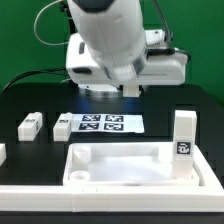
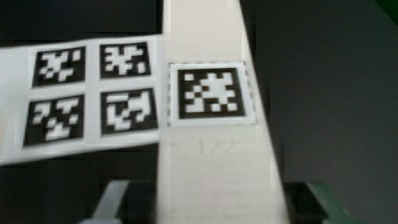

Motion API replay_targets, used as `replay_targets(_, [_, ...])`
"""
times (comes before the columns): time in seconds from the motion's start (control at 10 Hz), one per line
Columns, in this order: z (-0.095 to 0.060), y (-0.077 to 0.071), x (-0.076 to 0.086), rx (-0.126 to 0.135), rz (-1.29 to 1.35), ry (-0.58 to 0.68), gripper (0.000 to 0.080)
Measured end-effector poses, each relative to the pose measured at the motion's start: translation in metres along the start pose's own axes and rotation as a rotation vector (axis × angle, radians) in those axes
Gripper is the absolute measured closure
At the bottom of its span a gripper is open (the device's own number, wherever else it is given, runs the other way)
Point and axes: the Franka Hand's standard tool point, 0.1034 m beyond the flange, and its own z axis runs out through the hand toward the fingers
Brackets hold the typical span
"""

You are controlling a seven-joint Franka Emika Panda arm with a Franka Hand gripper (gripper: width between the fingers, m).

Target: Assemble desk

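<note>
Looming over the counter's (image 1: 20,100) middle, the arm (image 1: 108,40) shows its fingertips in the exterior view. In the wrist view the fingers (image 2: 121,200) press both sides of a tagged leg (image 2: 214,120), grasping it, with the marker board (image 1: 100,124) behind. The tabletop (image 1: 120,165) lies along the counter's near edge, and an upright leg (image 1: 183,135) stands at its corner toward the exterior view's right. One loose leg (image 1: 31,124) lies toward the counter's edge on the exterior view's left, and a second loose leg (image 1: 60,127) lies just beside the marker board.
</note>
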Motion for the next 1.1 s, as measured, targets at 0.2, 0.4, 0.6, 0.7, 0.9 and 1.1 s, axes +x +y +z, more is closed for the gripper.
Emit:
replay_targets(0.2, [-0.003, -0.004, 0.0, 0.008, -0.008, 0.179, 0.0511])
replay_targets(0.4, [-0.029, -0.006, 0.014, 0.022, -0.025, 0.329, 0.0511])
replay_targets(0.6, [-0.083, -0.006, 0.016, 0.038, -0.093, 0.51, 0.0511])
replay_targets(0.7, [-0.092, -0.006, 0.018, 0.036, -0.095, 0.565, 0.0511])
replay_targets(0.9, [-0.09, -0.007, 0.025, 0.032, -0.092, 0.699, 0.0511])
replay_targets(1.1, [-0.093, -0.004, 0.029, 0.024, -0.087, 0.868, 0.0511])
